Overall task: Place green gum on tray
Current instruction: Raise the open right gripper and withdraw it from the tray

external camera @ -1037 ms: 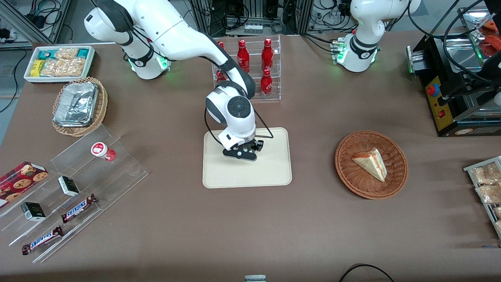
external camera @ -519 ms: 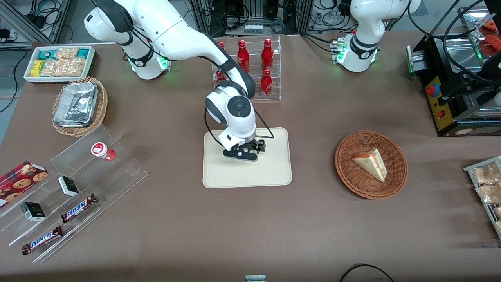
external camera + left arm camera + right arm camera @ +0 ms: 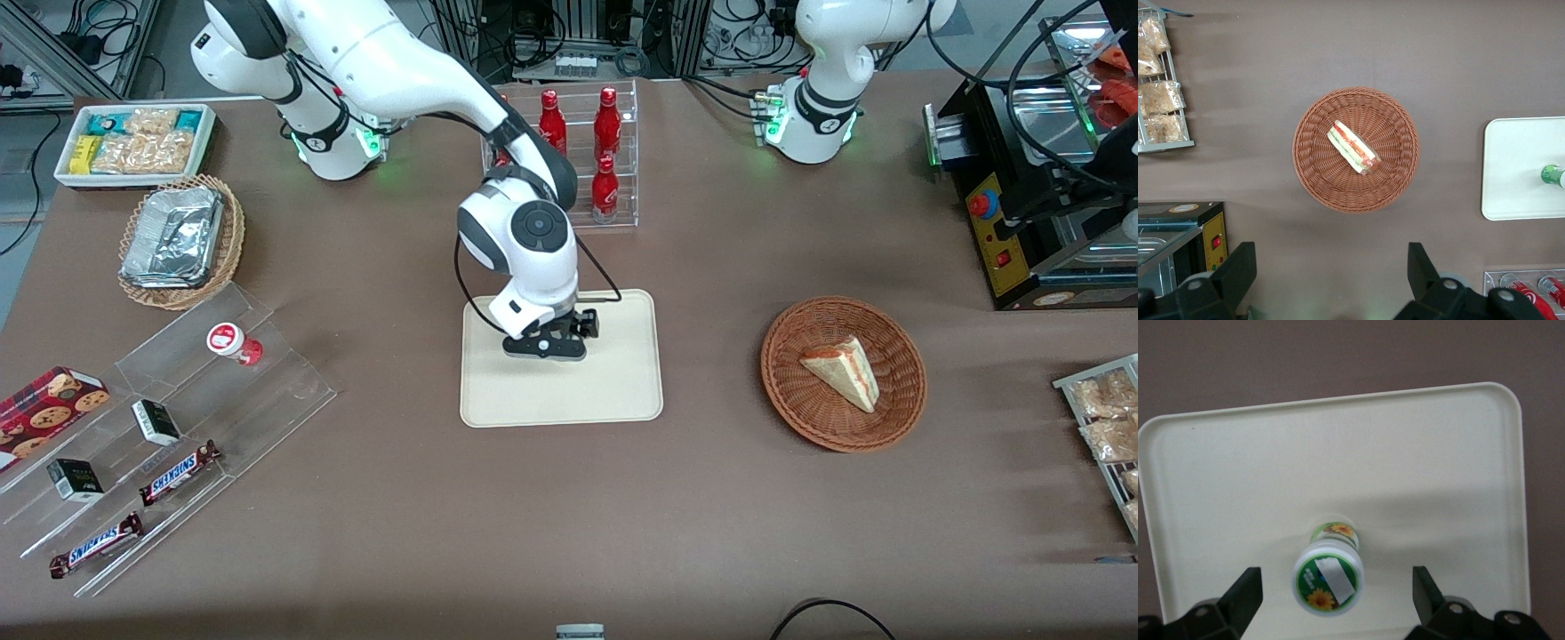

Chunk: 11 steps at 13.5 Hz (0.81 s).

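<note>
Brown surface [image 3: 569, 498] is carrying the tray [image 3: 622, 391], where the green gum [image 3: 1329, 577] is standing upright, just set down. My end effector [image 3: 1337, 597] is hanging released above it; I am judging a straight vertical lift safest.

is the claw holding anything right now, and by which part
Nothing is held. The claw is open above the green gum, which stands free on the tray.
</note>
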Each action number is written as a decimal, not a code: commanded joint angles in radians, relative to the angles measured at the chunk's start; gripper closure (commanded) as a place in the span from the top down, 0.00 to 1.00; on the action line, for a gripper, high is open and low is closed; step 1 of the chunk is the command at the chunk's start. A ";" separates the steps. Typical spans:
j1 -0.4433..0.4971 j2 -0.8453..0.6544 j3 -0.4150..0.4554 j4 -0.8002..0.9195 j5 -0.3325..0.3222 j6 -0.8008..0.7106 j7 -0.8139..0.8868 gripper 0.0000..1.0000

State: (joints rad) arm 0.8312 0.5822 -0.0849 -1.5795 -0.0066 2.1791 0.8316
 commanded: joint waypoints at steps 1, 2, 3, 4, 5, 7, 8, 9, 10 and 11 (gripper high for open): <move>-0.030 -0.070 -0.001 -0.004 -0.009 -0.112 -0.122 1.00; -0.037 -0.091 -0.002 -0.004 -0.009 -0.142 -0.146 1.00; -0.058 -0.113 -0.001 -0.004 -0.009 -0.177 -0.169 1.00; -0.076 -0.139 0.001 -0.004 -0.009 -0.223 -0.216 1.00; -0.093 -0.157 -0.001 -0.004 -0.007 -0.263 -0.265 1.00; -0.130 -0.194 -0.001 -0.005 -0.003 -0.307 -0.318 1.00; -0.150 -0.206 0.001 -0.007 -0.001 -0.326 -0.336 1.00; -0.173 -0.220 0.001 -0.010 0.000 -0.344 -0.371 1.00; -0.196 -0.226 0.001 -0.011 0.002 -0.360 -0.412 1.00; -0.219 -0.235 0.001 -0.016 0.004 -0.366 -0.445 1.00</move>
State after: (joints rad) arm 0.6520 0.3775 -0.0932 -1.5747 -0.0069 1.8397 0.4440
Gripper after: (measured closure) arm 0.000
